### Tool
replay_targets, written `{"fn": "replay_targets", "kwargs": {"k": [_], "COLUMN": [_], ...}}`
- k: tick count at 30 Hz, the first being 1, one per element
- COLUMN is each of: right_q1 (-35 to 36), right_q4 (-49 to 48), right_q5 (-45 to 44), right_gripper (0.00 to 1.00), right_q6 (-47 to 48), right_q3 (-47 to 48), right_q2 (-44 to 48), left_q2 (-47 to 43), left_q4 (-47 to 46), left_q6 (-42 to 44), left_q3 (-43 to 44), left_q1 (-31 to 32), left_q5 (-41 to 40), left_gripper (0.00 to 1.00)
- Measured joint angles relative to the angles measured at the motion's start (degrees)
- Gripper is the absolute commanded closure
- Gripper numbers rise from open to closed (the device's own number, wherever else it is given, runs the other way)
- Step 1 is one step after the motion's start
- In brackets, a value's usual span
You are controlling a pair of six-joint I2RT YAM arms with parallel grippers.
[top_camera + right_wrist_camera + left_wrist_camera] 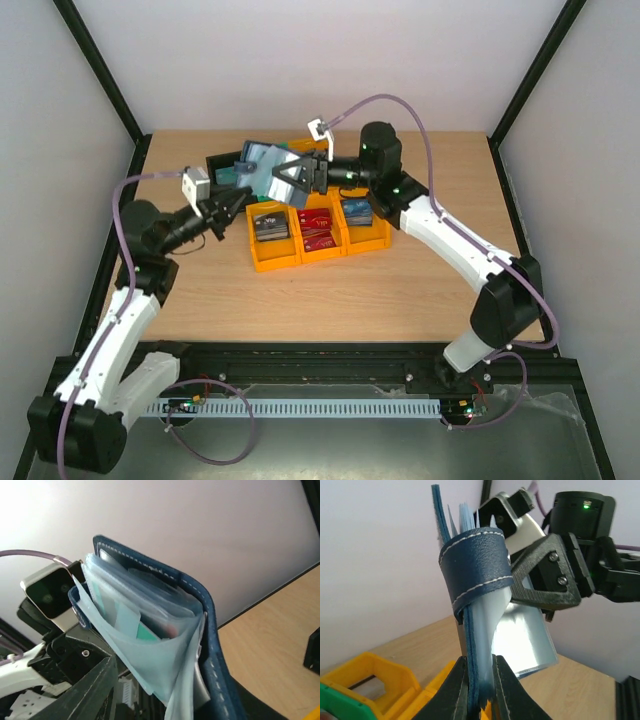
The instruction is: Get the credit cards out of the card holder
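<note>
The card holder (262, 168) hangs in the air over the back of the table, dark navy outside with clear sleeves fanned open. My left gripper (237, 197) is shut on its lower edge, seen up close in the left wrist view (480, 680), where the closing tab (477, 565) loops round the sleeves. My right gripper (290, 176) is open, its jaws standing wide on either side of the navy cover (215, 630) and sleeves. A teal card (150, 631) and a reddish card sit inside a sleeve. The right gripper also shows in the left wrist view (527, 540), beside a grey-blue flap (530, 640).
Three orange bins (275, 258) stand in a row at mid-table, each with a stack of cards (318, 230). A black bin and a green bin (224, 172) sit behind them under the card holder. Black frame posts rise at the table's back corners.
</note>
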State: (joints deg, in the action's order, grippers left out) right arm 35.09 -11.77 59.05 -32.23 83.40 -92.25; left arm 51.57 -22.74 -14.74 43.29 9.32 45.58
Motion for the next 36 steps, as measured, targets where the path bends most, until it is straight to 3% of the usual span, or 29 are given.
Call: {"fn": "replay_targets", "kwargs": {"k": [2, 4, 7, 14, 18, 19, 21, 23, 33, 36], "right_q1": [0.7, 1.7, 3.9, 6.9, 8.6, 8.9, 9.2, 9.3, 9.5, 9.5], "right_q4": [-1.8, -2.4, -2.6, -7.1, -5.7, -5.3, -4.8, -4.0, 12.7, 15.7], "right_q5": [0.3, 0.1, -0.5, -2.0, -3.2, -3.3, -3.3, -3.2, 2.2, 2.9], "right_gripper": [0.35, 0.38, 0.62, 0.98, 0.98, 0.98, 0.98, 0.98, 0.98, 0.98], "right_q6": [-0.1, 1.1, 4.5, 6.7, 9.3, 9.8, 10.5, 11.5, 25.6, 28.3], "right_q3": [-3.9, -6.8, -10.8, -23.2, -24.1, -24.2, -25.0, -25.8, -20.7, -18.8], "right_q2": [2.3, 3.9, 6.3, 16.8, 21.2, 21.9, 23.3, 24.5, 23.1, 21.6], "left_q2": [-3.5, -6.8, -11.6, -20.3, -23.2, -23.7, -24.3, -24.6, -27.1, -27.7], "left_q4": [-1.1, -1.9, -2.7, -0.8, -1.4, -1.6, -1.7, -1.4, -0.7, -0.2], "left_q6": [-0.3, -0.5, -1.4, -3.3, -4.2, -4.6, -5.5, -6.2, -12.8, -13.4], "left_q3": [-3.8, -7.6, -12.8, -15.2, -15.0, -15.0, -15.0, -15.1, -16.0, -16.0], "left_q1": [1.1, 2.5, 4.2, 5.5, 5.8, 6.0, 6.5, 6.9, 6.7, 6.5], "left_q5": [0.2, 0.0, -0.6, 1.3, 2.7, 3.0, 3.6, 4.0, 2.6, 2.6], "left_gripper": [0.98, 0.98, 0.98, 0.98, 0.95, 0.88, 0.58, 0.42, 0.4, 0.48]}}
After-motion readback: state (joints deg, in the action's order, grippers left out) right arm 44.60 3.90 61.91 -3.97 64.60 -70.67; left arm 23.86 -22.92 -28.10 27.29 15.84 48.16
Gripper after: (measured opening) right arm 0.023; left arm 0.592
